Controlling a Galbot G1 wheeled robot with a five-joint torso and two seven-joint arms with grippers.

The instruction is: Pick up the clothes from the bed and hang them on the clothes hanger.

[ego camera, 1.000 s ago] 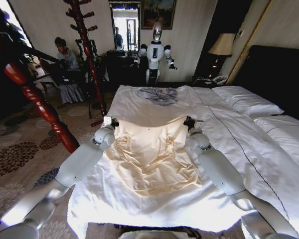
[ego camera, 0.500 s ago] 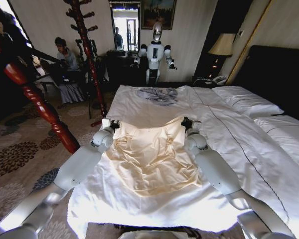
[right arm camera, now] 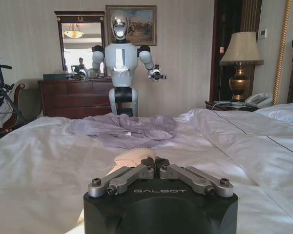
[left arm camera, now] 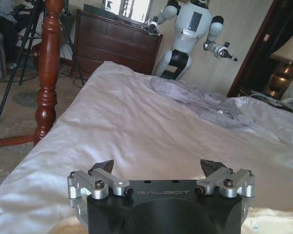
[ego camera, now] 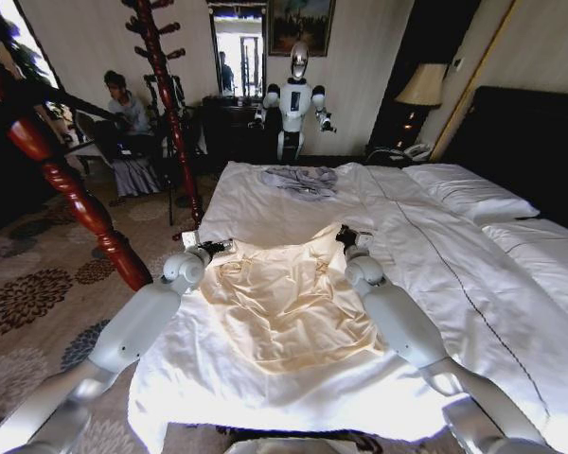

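The clothes [ego camera: 284, 303], a pale cream garment, lie spread flat on the white bed [ego camera: 265, 203]. My right gripper [ego camera: 342, 234] is at the garment's far right corner. In the right wrist view this gripper [right arm camera: 154, 161] is shut, with a fold of the cream clothes [right arm camera: 129, 157] pinched at its tips. My left gripper [ego camera: 213, 247] rests at the far left corner. In its wrist view it [left arm camera: 157, 166] stands open, jaws wide apart over bare sheet, with cream fabric [left arm camera: 271, 219] just behind it. The clothes hanger is out of view.
A smaller grey-blue garment [ego camera: 301, 180] lies farther up the bed. A red-brown wooden post [ego camera: 76, 194] and a coat stand [ego camera: 166, 85] stand left of the bed. Another robot [ego camera: 295, 95] stands beyond its far end. Pillows [ego camera: 469, 194] and a dark headboard [ego camera: 530, 142] are on the right.
Both arms have shifted slightly left. The garment's far right corner has drawn up into a peak at the right gripper. The left gripper has dropped lower at the far left corner.
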